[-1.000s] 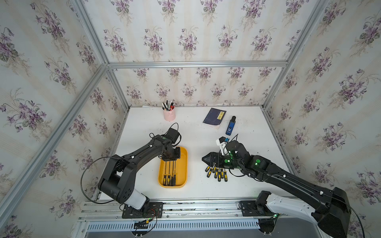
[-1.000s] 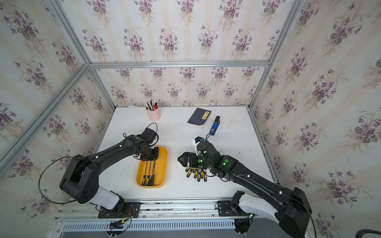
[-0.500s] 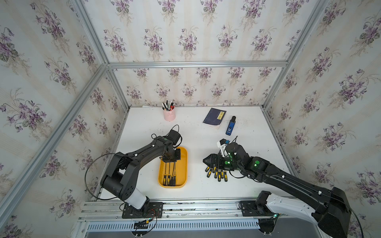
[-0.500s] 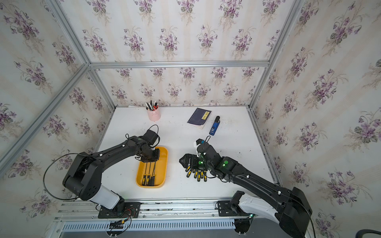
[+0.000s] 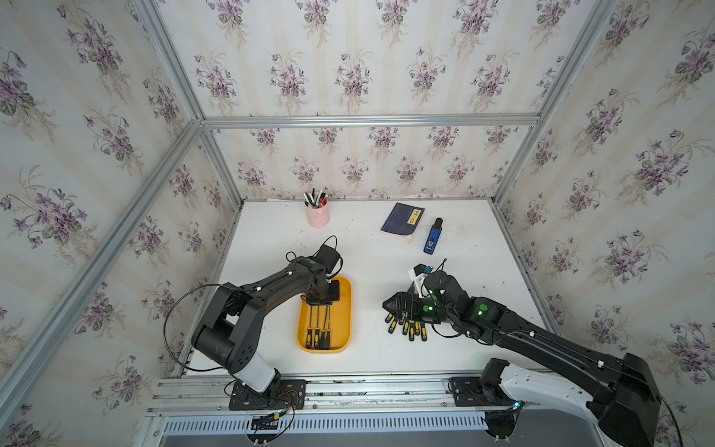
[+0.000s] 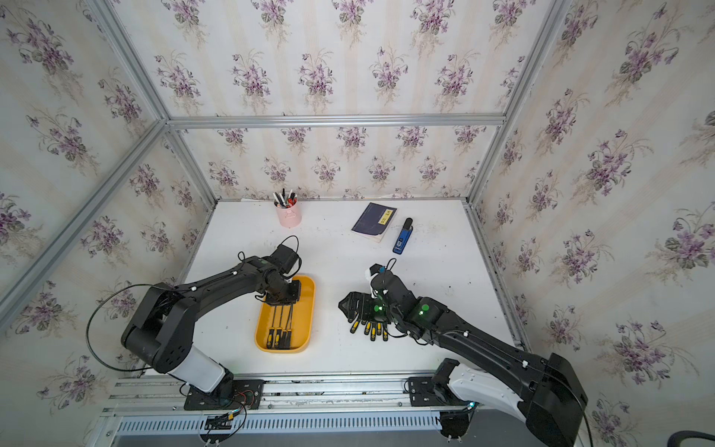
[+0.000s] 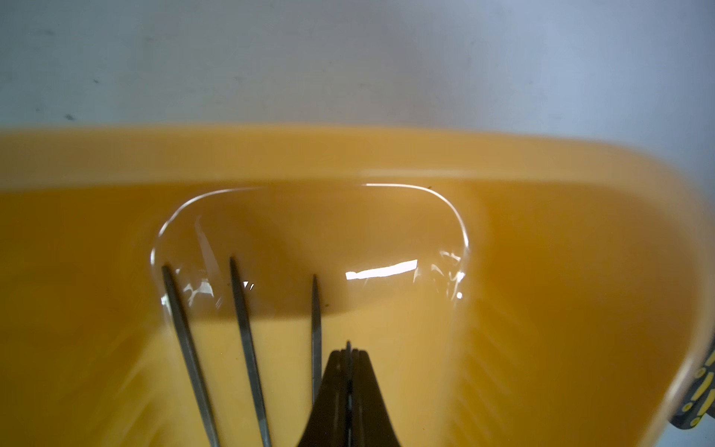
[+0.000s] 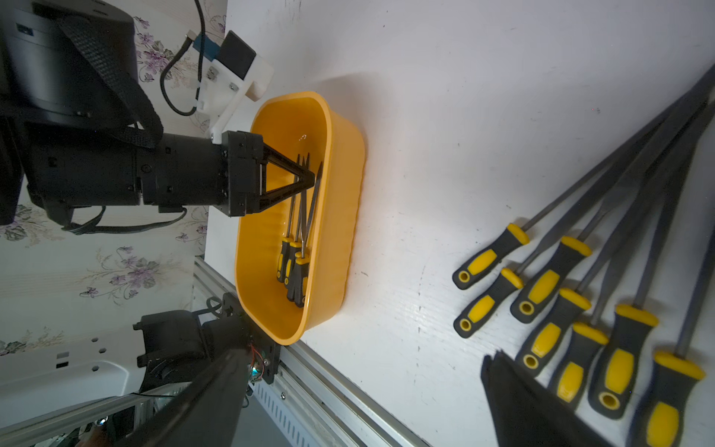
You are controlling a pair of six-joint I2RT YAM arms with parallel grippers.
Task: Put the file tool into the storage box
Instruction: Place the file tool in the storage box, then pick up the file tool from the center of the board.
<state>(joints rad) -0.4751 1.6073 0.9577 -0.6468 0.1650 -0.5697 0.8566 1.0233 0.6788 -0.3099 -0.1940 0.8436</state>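
Observation:
The storage box (image 5: 347,309) (image 6: 310,309) (image 8: 340,216), an orange-yellow tray, sits front left of the table's middle. Three file tools (image 5: 317,337) (image 7: 243,329) (image 8: 294,267) with black-and-yellow handles lie inside it. My left gripper (image 5: 320,305) (image 6: 280,303) (image 7: 348,354) reaches down into the box's far end. It is shut on a thin file tool (image 7: 348,344) whose tip pokes out past the jaws. Several more files (image 5: 408,329) (image 6: 371,329) (image 8: 561,294) lie fanned on the table to the right. My right gripper (image 5: 394,305) (image 6: 348,305) (image 8: 367,356) hovers wide open over them, holding nothing.
A pink pen cup (image 5: 318,214) stands at the back. A dark blue booklet (image 5: 402,221) and a small blue device (image 5: 432,242) lie at the back right. Aluminium rails (image 8: 348,394) run along the table's front edge, just past the box.
Very little: my left gripper has eased slightly lower in the box, still shut on its file. The right gripper has barely shifted over the loose files.

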